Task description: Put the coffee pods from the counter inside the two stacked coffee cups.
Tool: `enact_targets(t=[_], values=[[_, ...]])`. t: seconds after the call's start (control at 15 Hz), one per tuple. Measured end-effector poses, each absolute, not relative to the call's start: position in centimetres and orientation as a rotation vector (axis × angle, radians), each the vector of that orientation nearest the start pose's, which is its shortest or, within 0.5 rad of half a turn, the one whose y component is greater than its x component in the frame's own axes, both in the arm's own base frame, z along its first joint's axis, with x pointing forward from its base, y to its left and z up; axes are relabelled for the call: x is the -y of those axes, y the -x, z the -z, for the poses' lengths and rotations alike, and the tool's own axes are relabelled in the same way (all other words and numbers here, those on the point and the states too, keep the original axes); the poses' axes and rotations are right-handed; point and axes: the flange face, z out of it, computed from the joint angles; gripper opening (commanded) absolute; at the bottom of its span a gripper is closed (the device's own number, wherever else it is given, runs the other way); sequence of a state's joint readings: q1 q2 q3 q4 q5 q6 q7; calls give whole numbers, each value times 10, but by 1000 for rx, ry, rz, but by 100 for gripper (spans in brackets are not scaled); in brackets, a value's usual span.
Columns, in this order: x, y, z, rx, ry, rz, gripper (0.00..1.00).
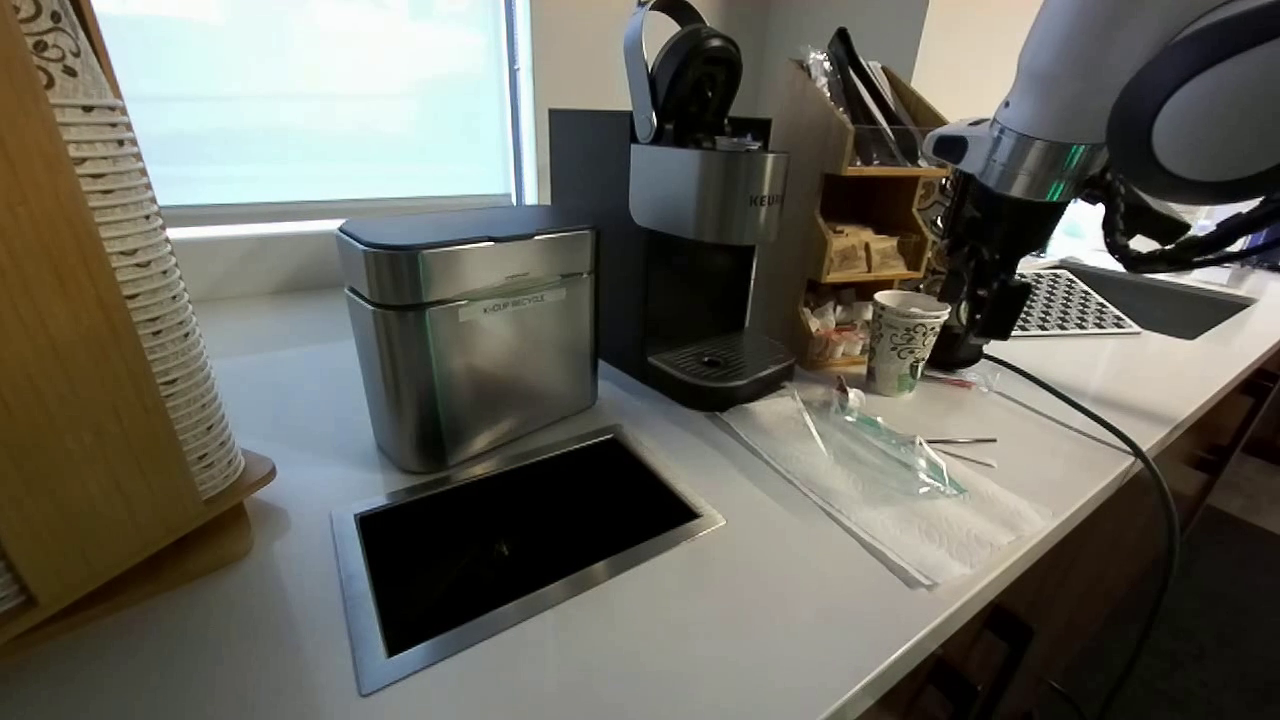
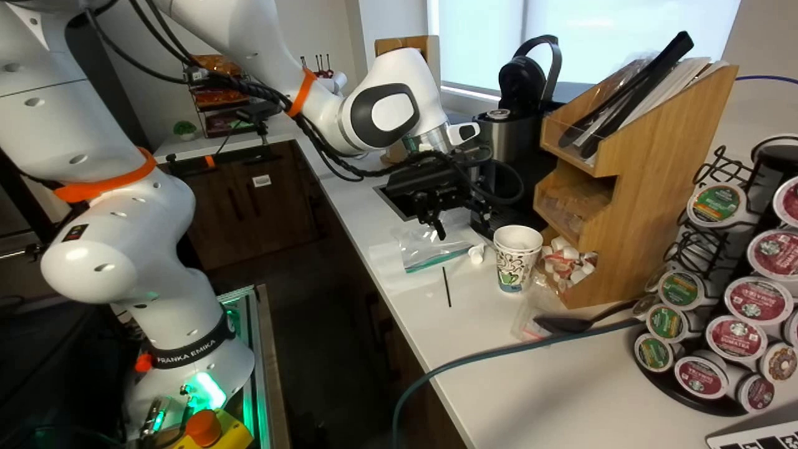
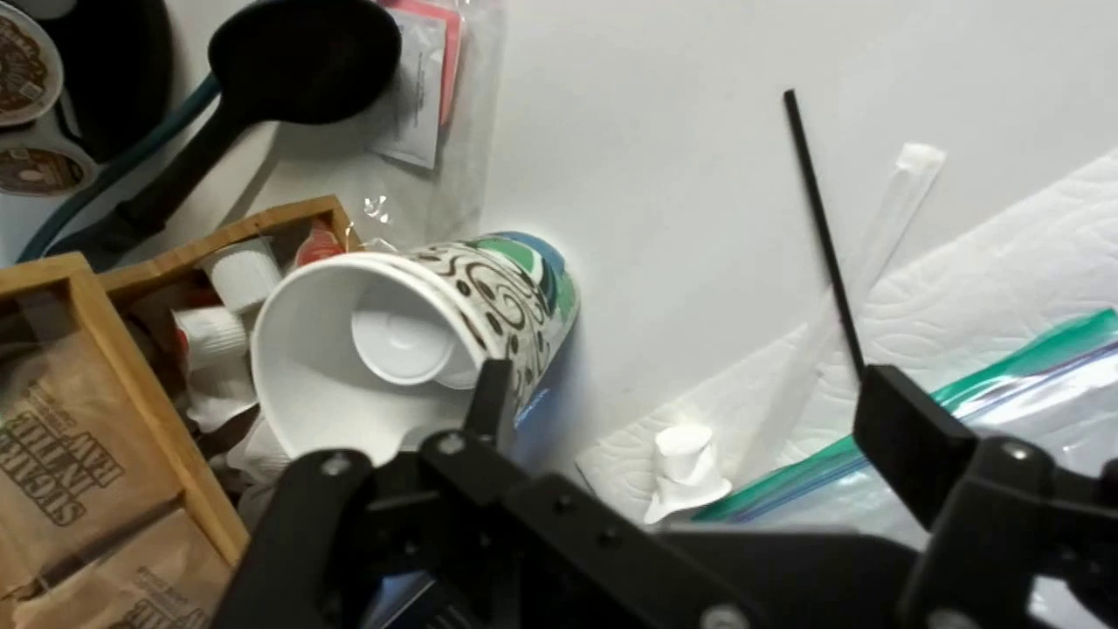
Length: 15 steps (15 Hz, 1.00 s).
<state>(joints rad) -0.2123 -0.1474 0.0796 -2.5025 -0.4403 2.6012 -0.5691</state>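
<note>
On the counter (image 1: 720, 620) the two stacked coffee cups (image 2: 514, 269) stand upright, patterned with brown swirls. Looking into the cups (image 3: 515, 306) in the wrist view, I see a small white coffee pod (image 3: 402, 341) inside and part of what may be another. A further small white pod (image 3: 684, 463), with crumpled white film on it, sits on the paper towel by the zip bag; the same pod (image 2: 475, 254) shows in an exterior view. My gripper (image 3: 689, 384) hangs open above, nothing between its fingers. One finger (image 3: 492, 402) overlaps the cups' rim in the wrist view; whether they touch I cannot tell.
A clear zip bag (image 1: 905, 455) lies on the paper towel (image 1: 960, 530), beside a black stir stick (image 2: 446, 287). Behind stand the coffee machine (image 1: 700, 200) and a wooden organizer (image 2: 654, 206). A black spoon (image 3: 306, 61), a cable and a pod rack (image 2: 679, 249) lie beyond the cups.
</note>
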Motion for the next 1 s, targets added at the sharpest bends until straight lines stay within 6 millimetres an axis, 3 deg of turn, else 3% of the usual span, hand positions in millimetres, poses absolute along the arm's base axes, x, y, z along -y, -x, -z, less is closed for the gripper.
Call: enact_targets(t=[0.13,0.47,1.0], values=[[53,-479,-363,1364,3216,98,100],[55,-483,-365,1364,3212,91,100],[35,-498,-330,1722,3032,-72,100]])
